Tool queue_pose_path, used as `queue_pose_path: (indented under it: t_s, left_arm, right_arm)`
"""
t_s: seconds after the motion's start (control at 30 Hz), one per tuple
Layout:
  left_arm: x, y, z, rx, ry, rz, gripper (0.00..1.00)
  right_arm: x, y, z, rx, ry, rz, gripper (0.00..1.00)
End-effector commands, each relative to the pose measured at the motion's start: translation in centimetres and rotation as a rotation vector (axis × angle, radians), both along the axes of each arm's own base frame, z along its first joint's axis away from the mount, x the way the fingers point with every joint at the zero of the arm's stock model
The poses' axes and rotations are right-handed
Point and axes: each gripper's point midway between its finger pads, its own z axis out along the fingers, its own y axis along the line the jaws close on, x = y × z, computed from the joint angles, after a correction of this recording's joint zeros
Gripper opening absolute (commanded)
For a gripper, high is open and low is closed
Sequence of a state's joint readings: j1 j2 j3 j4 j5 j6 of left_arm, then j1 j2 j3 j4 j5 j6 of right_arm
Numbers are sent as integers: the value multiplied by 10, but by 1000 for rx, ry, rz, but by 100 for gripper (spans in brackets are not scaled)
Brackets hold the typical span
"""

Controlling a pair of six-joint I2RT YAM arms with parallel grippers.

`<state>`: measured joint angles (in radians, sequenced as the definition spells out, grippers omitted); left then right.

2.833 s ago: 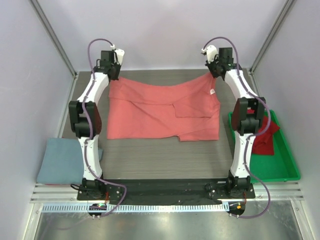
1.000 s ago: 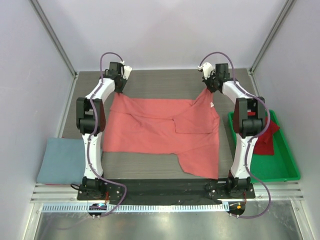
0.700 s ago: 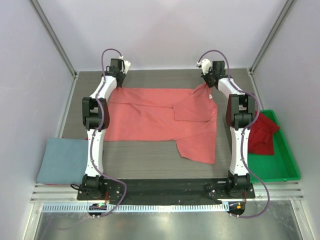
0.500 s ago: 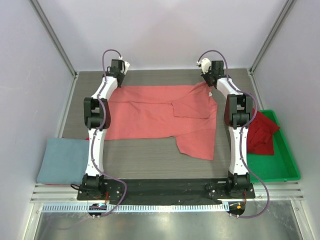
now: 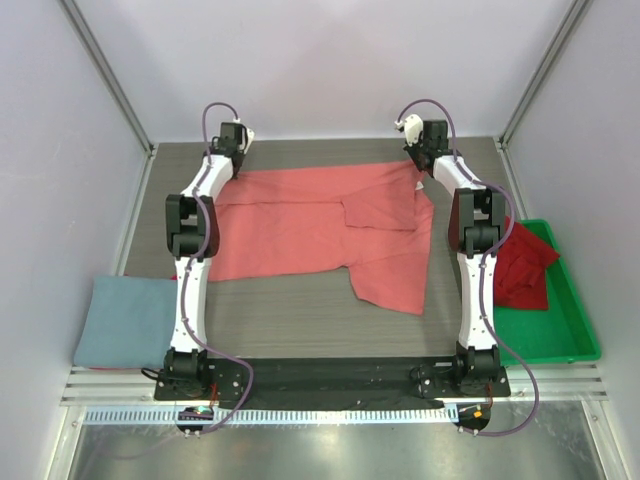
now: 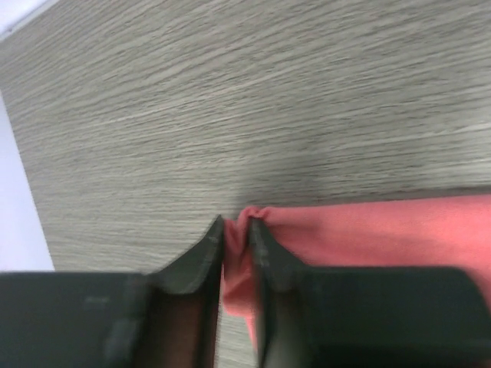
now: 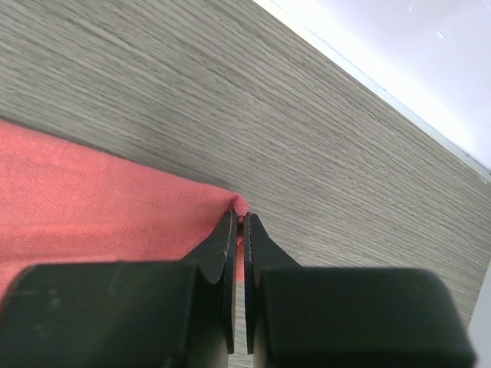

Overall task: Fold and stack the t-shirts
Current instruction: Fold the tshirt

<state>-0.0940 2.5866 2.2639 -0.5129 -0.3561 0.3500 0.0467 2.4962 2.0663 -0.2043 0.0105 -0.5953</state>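
While nothing on this bench is stiff, notes run from the near edge outward. Near left on the table (image 5: 300, 325), beside the left arm's base: grey-blue t-shirt (image 5: 125, 320), a flat rectangle, looks folded, likely the foot of the stack. Near right: green tray (image 5: 572, 345), with the darker red t-shirt (image 5: 525, 272) crumpled in its far half, partly behind the right arm. Mid-table: salmon-red t-shirt (image 5: 290, 225) spread wide between the arms but not flat. One flap is doubled over right of centre, and its right lower corner reaches nearer than the rest of the hem. Far edge: both arms stretched out, one on each far corner. Left gripper (image 6: 237, 230) has its fingers narrowly parted, the gap packed with a puckered bunch of cloth; it holds the corner, how firmly I cannot tell. Right gripper (image 7: 238, 220) has its fingers pressed almost together on a thin point of the other corner. Judgement: light, limp, thin knit with no shape of its own. It should drape, drag a little on the wood-grain top and stretch if pulled from one point. Not fragile, not slippery. Best taken at corners or hem, two points at once, so an edge travels straight. A bite as shallow as the right one may slip under a tug; deeper is safer.
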Motion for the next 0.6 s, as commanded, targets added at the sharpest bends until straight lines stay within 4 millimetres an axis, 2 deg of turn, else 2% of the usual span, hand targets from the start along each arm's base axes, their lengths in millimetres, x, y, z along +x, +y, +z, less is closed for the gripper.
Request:
queue_pose_path:
  t_s: [0.0,0.2,0.4,0.47,0.5,0.57]
  left_arm:
    - [1,32,46,17,-82,87,24]
    - [20,38,55,49,-150,86,42]
    - [36,51,95,44,-277,116,52]
    - [39,54,100,32,-294,109,53]
    - [40,53,99,27,-292,101,53]
    - [40,51,101,15,-295,102,54]
  right_arm:
    - [13,-17,39,-34,-110,-68,1]
    - [18,-18,34,-42,-115,-75,1]
    - [17,-27,29,-71,-115,-100,2]
    - [14,-32,25,-76,-104,-109,7]
    - [13,-32,23,-81,-100,-106,16]
    - [11,-32,25,-77,-98,-108,29]
